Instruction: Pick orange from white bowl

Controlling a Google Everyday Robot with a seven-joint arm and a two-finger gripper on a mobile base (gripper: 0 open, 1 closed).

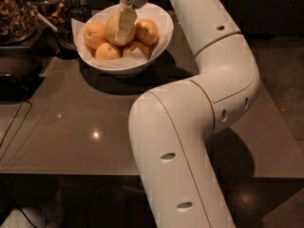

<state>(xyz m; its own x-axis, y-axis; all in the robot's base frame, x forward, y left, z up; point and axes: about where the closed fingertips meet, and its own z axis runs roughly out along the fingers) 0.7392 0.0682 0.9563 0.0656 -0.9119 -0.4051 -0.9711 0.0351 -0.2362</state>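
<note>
The white bowl (161, 42) stands at the back of the grey table (85, 127). It holds the orange (114, 28), the largest and palest fruit, in its middle. Smaller, deeper-orange fruits lie around it: one on the left (94, 33), two at the front (108, 52), one on the right (147, 30). My gripper (125, 28) reaches down from the top of the view into the bowl and sits right against the front of the orange, covering part of it. My white arm (190, 127) fills the right half of the view.
A clear container of dark snacks (14, 13) and other jars stand at the back left beside the bowl. A black object (16, 82) lies at the left table edge, with a cable (14, 122) running off it. The table's front edge runs across the lower view.
</note>
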